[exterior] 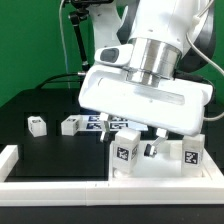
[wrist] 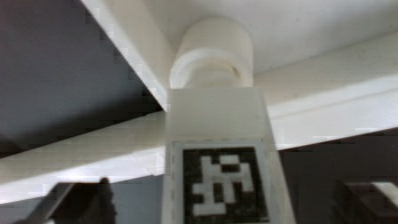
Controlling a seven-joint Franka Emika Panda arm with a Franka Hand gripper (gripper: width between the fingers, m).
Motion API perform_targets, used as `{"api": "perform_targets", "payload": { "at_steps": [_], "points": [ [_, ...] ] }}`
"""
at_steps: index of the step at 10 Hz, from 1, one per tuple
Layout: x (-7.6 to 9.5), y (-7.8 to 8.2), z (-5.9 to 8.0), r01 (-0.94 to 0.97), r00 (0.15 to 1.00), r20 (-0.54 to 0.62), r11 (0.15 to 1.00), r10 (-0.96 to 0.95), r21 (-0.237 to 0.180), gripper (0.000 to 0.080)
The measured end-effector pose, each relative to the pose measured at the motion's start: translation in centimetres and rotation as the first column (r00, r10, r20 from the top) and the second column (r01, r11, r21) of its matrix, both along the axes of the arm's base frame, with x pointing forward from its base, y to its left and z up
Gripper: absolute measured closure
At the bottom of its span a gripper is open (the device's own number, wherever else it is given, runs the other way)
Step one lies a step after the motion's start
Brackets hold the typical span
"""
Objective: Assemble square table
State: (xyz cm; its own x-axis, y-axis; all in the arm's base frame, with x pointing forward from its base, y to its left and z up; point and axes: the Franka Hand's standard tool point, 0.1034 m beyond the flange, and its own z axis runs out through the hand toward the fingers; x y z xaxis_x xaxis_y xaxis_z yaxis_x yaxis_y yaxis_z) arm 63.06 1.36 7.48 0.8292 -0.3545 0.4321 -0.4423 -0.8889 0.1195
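Observation:
The white square panel lies at the front on the exterior view's right. A white tagged leg stands on its near left corner, and a second leg stands at its right. Two more legs lie on the black mat. My gripper hangs over the first leg, open, with one finger on each side. In the wrist view this leg fills the middle between my dark fingertips, which stand clear of it; my gripper is wide open. White panel edges show behind the leg.
The marker board lies on the black mat behind the arm. White border rails run along the exterior view's left and front. A black cable hangs at the back left.

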Motion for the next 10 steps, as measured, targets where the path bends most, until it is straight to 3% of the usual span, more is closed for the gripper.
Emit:
{"api": "perform_targets", "payload": {
  "at_steps": [8,10],
  "points": [
    [0.0,0.0,0.0,-0.003,1.000,0.000,1.000,0.003,-0.001,0.0150],
    [0.8,-0.3,2.9,-0.055,0.998,0.017,0.998,0.054,0.042,0.0150]
  ]
}}
